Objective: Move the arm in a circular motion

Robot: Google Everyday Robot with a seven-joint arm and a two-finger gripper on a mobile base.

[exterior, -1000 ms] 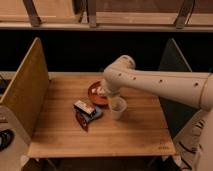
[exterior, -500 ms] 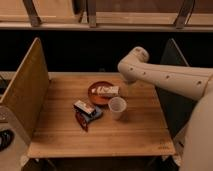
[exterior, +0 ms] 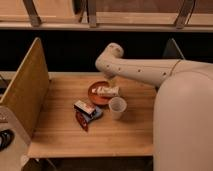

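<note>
One arm [exterior: 145, 70] hangs its pincer [exterior: 110, 81] over the bowl [exterior: 95, 96]; I cannot tell its width.

No text, brand, number or sign can be read here. The white packet [exterior: 107, 91] in the bowl [exterior: 94, 96], the box [exterior: 84, 106] and the red bag [exterior: 81, 120] beside it on the table [exterior: 65, 135] show patches of colour but no letters that can be made out, and the cup [exterior: 117, 107] and the arm [exterior: 145, 70] carry no legible mark. The gripper [exterior: 110, 82] hangs at the arm's narrow tip, over the bowl's far rim.
</note>
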